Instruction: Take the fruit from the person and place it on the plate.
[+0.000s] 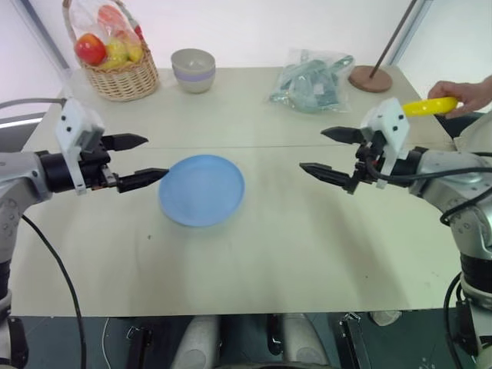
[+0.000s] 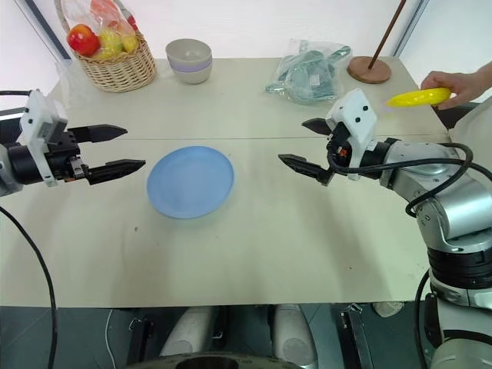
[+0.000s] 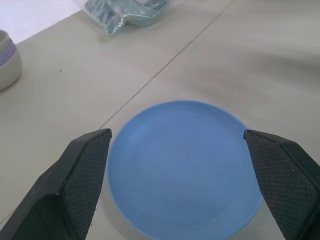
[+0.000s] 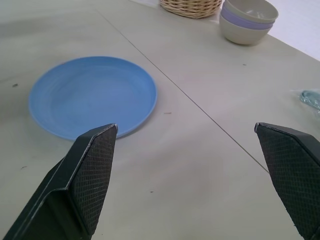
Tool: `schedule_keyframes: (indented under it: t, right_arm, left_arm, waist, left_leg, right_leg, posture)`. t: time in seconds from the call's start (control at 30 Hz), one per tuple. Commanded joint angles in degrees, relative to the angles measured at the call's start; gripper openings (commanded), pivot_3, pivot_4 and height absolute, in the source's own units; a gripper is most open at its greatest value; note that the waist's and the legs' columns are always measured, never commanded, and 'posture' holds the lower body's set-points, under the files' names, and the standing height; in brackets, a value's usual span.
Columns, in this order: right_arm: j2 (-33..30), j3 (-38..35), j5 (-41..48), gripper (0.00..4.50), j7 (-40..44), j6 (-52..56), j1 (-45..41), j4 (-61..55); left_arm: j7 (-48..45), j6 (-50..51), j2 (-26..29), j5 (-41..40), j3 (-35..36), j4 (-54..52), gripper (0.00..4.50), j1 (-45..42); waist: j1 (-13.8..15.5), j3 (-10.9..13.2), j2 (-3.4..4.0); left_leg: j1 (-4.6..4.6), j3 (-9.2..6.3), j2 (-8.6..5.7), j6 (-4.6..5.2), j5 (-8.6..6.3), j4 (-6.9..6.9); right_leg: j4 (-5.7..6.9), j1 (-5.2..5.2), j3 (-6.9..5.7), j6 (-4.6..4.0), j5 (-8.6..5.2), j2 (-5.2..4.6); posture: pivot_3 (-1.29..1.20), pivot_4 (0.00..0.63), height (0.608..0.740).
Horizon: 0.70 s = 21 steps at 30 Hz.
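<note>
Person's hand (image 2: 453, 83) holds banana (image 2: 419, 98) (both tools spread, empty).

A staged robot test room rather than a kitchen, suggested by a plain beige table (image 1: 307, 254) set against white walls, a wicker fruit basket (image 1: 119, 73), a bowl (image 1: 193, 69), a bagged bundle (image 1: 314, 81), cables trailed beside the table.

head pair looking down over table (image 1: 307, 254), both wrist views low, close, perhaps sharing plate (image 3: 185, 170)
</note>
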Motion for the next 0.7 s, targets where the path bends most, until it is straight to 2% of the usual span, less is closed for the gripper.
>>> schedule_keyframes:
  t: [0.03, 0.7]
  right_arm:
    - [-0.65, -1.58, 0.33, 4.5, 0.47, -1.03, -1.69, -0.85]
    - [-0.61, -1.73, -0.34, 4.5, 0.26, -1.22, -1.94, -0.49]
  left_arm:
    - [-0.33, -1.58, 1.15, -0.54, 2.71, -1.53, 4.42, 0.03]
    - [0.73, -1.33, 0.07, -1.86, 1.43, -0.84, 4.42, -2.24]
  waist:
    - [0.01, 0.0, 0.0]
    - [0.02, 0.0, 0.0]
  left_leg:
    - [0.0, 0.0, 0.0, 0.0, 0.0, 0.0]
    - [0.0, 0.0, 0.0, 0.0, 0.0, 0.0]
  right_leg:
    - [0.0, 0.0, 0.0, 0.0, 0.0, 0.0]
    - [-0.01, 0.0, 0.0, 0.0, 0.0, -0.02]
  posture:
    - [0.0, 0.15, 0.74]
    - [0.0, 0.15, 0.74]
